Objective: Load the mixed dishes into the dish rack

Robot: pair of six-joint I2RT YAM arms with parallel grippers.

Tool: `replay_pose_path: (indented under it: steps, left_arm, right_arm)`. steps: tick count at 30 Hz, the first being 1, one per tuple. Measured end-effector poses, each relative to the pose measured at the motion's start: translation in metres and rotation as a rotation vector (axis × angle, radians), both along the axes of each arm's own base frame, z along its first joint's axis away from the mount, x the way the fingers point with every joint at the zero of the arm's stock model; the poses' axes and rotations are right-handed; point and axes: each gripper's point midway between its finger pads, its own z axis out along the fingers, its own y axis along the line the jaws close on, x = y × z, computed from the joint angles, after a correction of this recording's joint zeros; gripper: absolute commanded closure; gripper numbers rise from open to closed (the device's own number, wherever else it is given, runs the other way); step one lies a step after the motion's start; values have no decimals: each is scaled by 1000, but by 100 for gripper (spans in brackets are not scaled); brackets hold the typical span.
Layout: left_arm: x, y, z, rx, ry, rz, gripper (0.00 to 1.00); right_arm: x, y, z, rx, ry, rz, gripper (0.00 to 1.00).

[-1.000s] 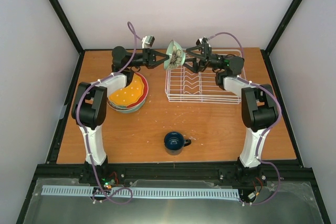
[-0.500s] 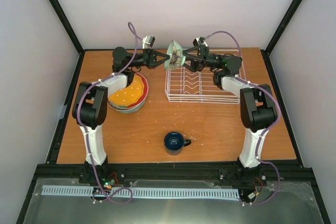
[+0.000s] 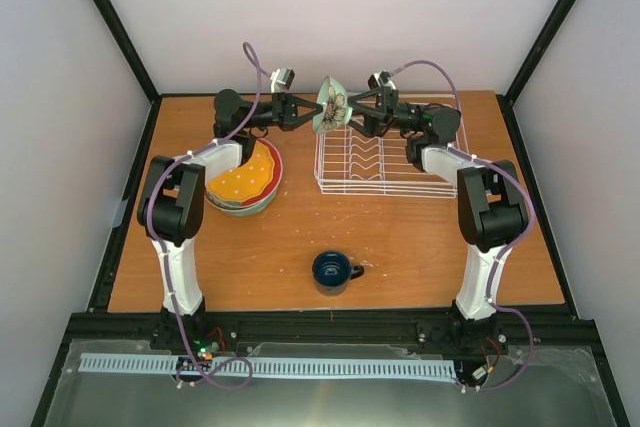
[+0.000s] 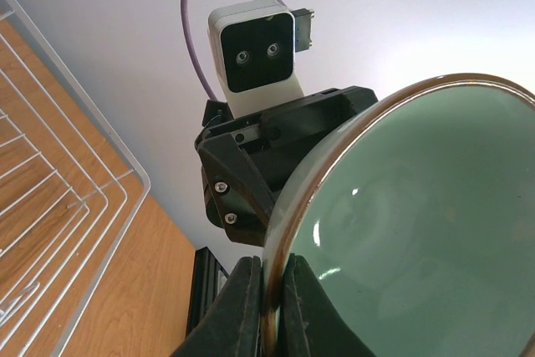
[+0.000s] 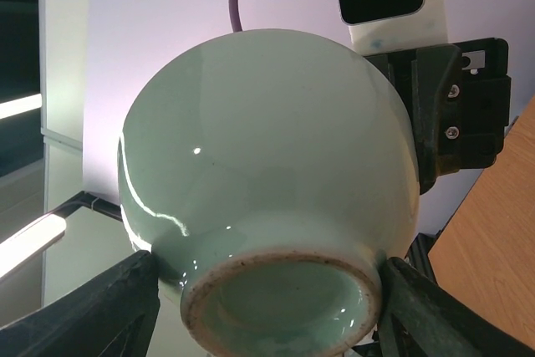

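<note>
Moved: right gripper [image 3: 352, 111] now closer to small pale green bowl [image 5: 267, 165], jaws narrower than 1 s ago.
Rack: white wire dish rack [image 3: 385, 162], far right of table [image 3: 400, 247].
Stack: orange-yellow dotted plate [image 3: 243, 180] on top, L of rack.
Mug: dark blue mug [image 3: 331, 269] upright, near-centre, well apart from rack.
Bowl: airborne on edge over rack's far-L corner, btwn both grippers.
L grip: left gripper [image 4: 269, 290] clamped on bowl rim.
R grip: jaws apart, either side of bowl base; contact unclear.
</note>
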Motion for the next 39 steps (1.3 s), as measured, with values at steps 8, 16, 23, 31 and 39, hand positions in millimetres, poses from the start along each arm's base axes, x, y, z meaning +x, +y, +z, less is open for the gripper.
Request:
replay_pose_path:
  steps: [8,16,23,31,39]
  left_arm:
    - [1,0,0,0,1,1,99]
    - [4,-1,2,9,-8,-6,99]
    - [7,-3,2,21,-9,-12,98]
    - [8,-4,-2,33,-3,-24,90]
    - [16,-10,-15,49,13,-39,86]
  right_arm:
    - [2,-1,-1,13,15,-15,46]
    - [4,-2,1,21,15,-25,60]
    - [6,-3,1,26,21,-34,91]
    - [5,-4,-3,24,34,-37,97]
    - [2,-10,-17,-5,88,-36,97]
